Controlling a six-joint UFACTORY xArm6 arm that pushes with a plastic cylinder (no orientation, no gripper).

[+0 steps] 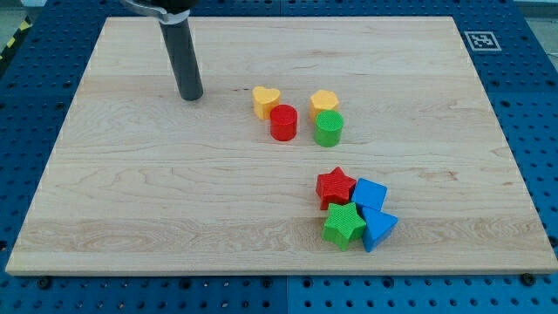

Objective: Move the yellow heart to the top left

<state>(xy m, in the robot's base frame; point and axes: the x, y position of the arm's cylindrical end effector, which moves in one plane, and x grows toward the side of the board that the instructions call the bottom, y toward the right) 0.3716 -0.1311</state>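
The yellow heart (265, 101) lies on the wooden board (131, 192) a little above the middle, touching the red cylinder (283, 123) at its lower right. My tip (190, 96) rests on the board to the left of the heart, about a block's width and a half away, not touching any block. The rod rises from it toward the view's top.
A yellow pentagon-like block (323, 103) and a green cylinder (329, 128) stand right of the heart. Lower right is a cluster: red star (336, 187), green star (344, 226), blue block (370, 194), blue triangle (378, 228). A marker tag (480, 40) is at the board's top right corner.
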